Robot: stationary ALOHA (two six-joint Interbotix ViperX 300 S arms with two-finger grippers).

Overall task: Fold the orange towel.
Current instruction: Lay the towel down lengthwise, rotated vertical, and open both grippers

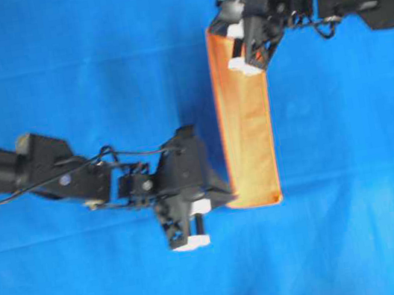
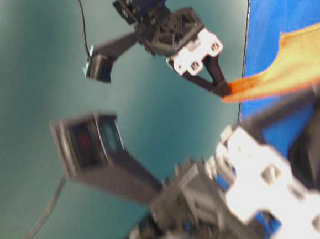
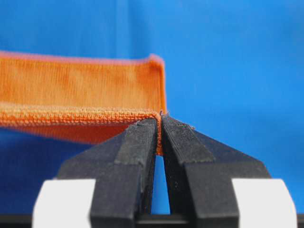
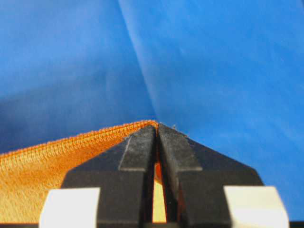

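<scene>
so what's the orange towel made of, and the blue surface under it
Orange towel: looks like soft knitted or terry cloth, matte, with fine ribbed loops and a stitched hem along the edge. Blue surface: probably a thin woven fabric sheet, smooth and faintly shiny, with soft creases showing in the right wrist view.

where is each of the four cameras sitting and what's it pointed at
Overhead: above, looking straight down on the blue cloth, orange towel, both arms.
Table-level: low at the table edge, view turned sideways; right gripper pinching a towel corner, other arm blurred up close.
Left wrist: behind the left gripper, shut on a towel corner.
Right wrist: behind the right gripper, likewise.
Shared: all four show the towel.
</scene>
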